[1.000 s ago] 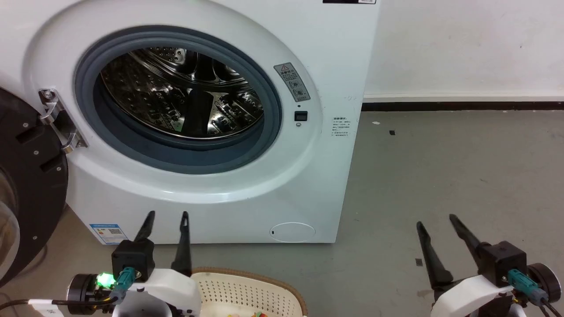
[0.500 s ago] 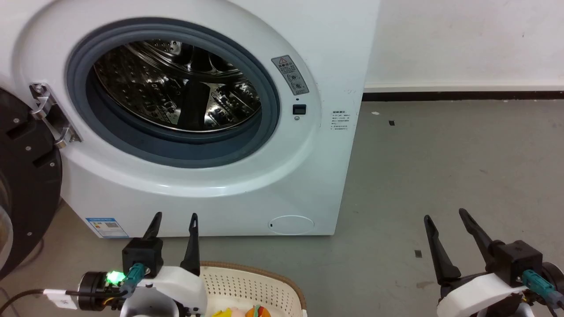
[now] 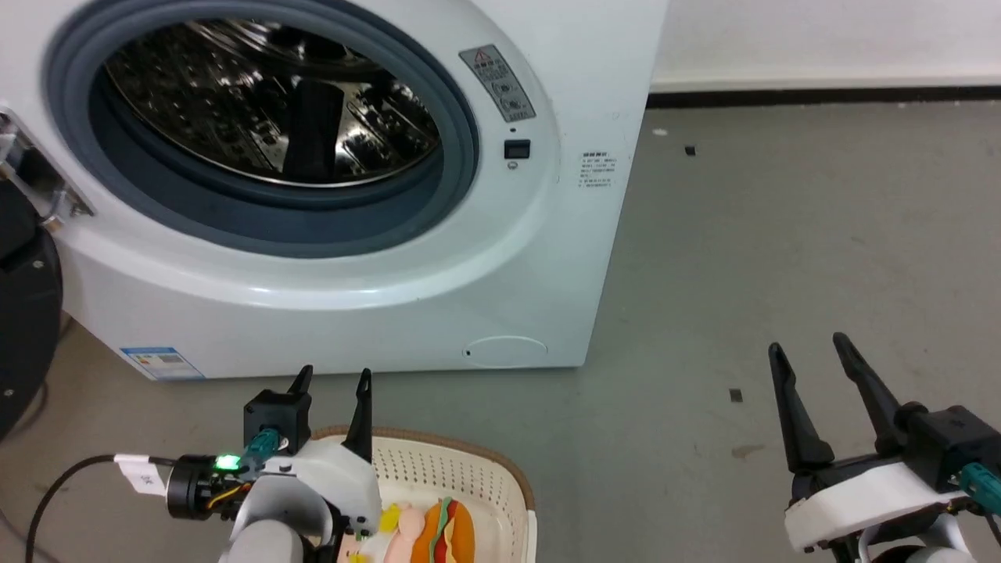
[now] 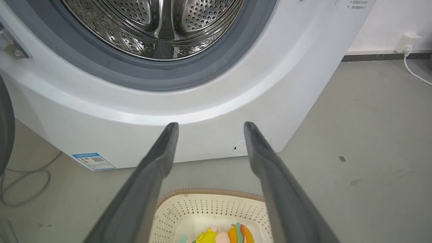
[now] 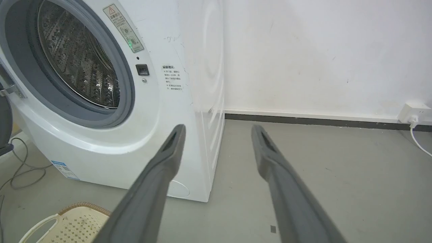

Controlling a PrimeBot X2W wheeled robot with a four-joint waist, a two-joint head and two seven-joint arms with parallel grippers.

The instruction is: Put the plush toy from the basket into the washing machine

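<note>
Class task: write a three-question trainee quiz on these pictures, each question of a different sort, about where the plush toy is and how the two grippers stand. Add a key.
1. Fill the gap: the plush toy lies in the ___.
2. Of the left gripper and the right gripper, which is nearer the plush toy? A: left. B: right. C: both equally near.
3. True or false: both grippers are shut.

Key
1. basket
2. A
3. False. Both are open and hold nothing.
</note>
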